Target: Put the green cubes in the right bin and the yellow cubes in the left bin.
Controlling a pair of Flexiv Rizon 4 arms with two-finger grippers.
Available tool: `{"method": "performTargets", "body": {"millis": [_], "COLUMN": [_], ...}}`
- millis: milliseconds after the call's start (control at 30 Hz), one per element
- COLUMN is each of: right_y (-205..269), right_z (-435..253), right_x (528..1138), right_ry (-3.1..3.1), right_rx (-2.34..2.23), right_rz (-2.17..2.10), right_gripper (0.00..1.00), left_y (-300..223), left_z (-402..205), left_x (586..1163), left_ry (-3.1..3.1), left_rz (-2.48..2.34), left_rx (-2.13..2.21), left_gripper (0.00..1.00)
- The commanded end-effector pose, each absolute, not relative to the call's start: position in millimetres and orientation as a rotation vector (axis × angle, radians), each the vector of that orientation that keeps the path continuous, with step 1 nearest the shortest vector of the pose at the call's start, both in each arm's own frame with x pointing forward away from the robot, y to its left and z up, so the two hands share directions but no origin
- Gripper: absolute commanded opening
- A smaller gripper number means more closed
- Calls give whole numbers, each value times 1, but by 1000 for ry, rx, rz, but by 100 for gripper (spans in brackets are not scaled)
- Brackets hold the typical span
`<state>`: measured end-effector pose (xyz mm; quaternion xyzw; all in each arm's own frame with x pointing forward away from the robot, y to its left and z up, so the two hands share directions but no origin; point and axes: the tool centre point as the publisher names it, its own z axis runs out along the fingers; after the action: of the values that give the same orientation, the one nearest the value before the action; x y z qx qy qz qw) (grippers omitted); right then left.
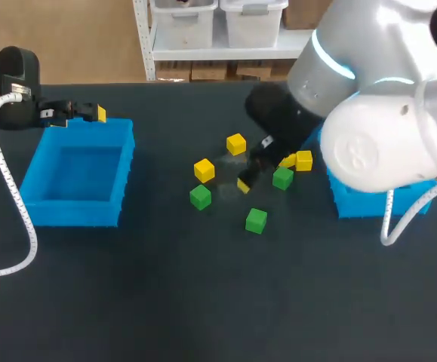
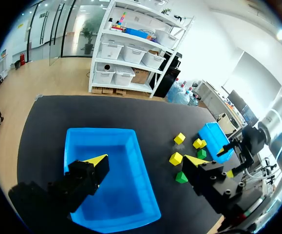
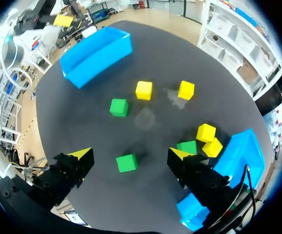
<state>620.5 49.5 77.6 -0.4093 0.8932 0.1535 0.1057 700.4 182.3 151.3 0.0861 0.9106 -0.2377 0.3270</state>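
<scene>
Three green cubes (image 1: 200,197) (image 1: 256,220) (image 1: 282,178) and several yellow cubes (image 1: 204,170) (image 1: 236,143) (image 1: 303,160) lie scattered mid-table. My right gripper (image 1: 257,172) hovers over this cluster, open and empty. In its wrist view a green cube (image 3: 126,163) lies on the table below the gap between the fingers of the right gripper (image 3: 131,156), untouched. My left gripper (image 1: 90,113) hangs over the far rim of the left blue bin (image 1: 29,181), open and empty. In the left wrist view the left gripper (image 2: 145,161) looks down into the left bin (image 2: 131,146).
The right blue bin (image 1: 354,204) stands at the right, largely hidden by my right arm; it also shows in the wrist views as the right bin (image 3: 238,156) (image 2: 211,139). A white cable (image 1: 10,196) hangs in a loop from my left arm.
</scene>
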Motion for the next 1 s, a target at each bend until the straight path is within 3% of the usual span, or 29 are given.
{"method": "performTargets", "body": {"millis": [33, 1000], "right_y": [51, 51], "right_z": [68, 1], "right_x": [606, 610], "right_ry": [2633, 2706], "right_rx": [-1242, -1343], "right_rz": [404, 261], "right_gripper": [100, 100], "left_y": [184, 184], "left_z": [150, 150], "left_x": [700, 700], "left_ry": [2377, 2377], "left_rz": [-632, -632], "left_rx": [230, 230], "left_gripper": [100, 100]}}
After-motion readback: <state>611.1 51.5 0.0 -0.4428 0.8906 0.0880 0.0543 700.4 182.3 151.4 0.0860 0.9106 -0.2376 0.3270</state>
